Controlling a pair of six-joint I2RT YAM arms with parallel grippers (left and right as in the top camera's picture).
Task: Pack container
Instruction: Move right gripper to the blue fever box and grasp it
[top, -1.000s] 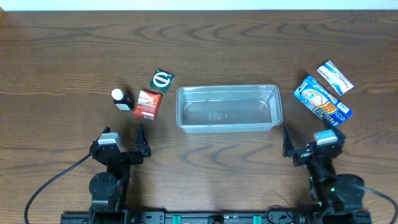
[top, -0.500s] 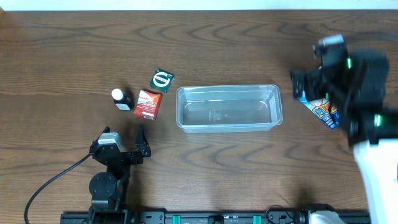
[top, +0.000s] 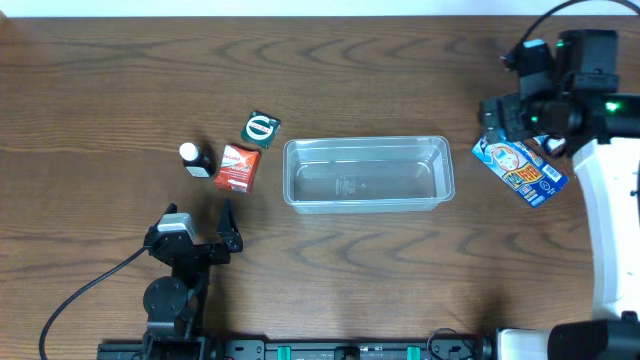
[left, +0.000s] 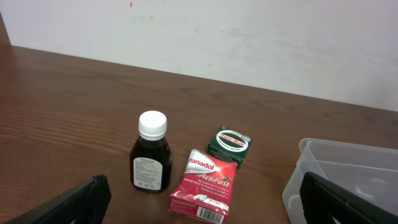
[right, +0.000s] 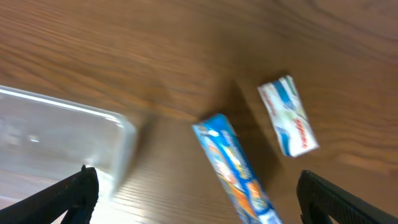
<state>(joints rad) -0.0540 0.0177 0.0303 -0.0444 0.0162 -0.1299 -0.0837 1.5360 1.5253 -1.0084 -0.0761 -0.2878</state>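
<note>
The container (top: 365, 143), a clear rectangular tub, stands empty at the table's middle; it also shows in the left wrist view (left: 339, 165) and the right wrist view (right: 68, 127). My right gripper (top: 515, 125) is open and empty, raised above a blue packet (top: 522, 168) (right: 231, 165) and a white packet (right: 288, 116) to the container's right. The arm hides the white packet from overhead. My left gripper (top: 197, 216) (left: 202, 211) is open and empty near the front edge. It faces a dark bottle (top: 197, 159) (left: 151, 154), a red packet (top: 237, 167) (left: 205, 186) and a green packet (top: 260, 130) (left: 230, 143).
The wooden table (top: 120, 80) ends at a white wall at the back. A black cable (top: 90, 290) runs from the left gripper's wrist.
My right arm has moved from the front right of the table and swung back over the blue and white packets. The left arm and all objects have not moved.
</note>
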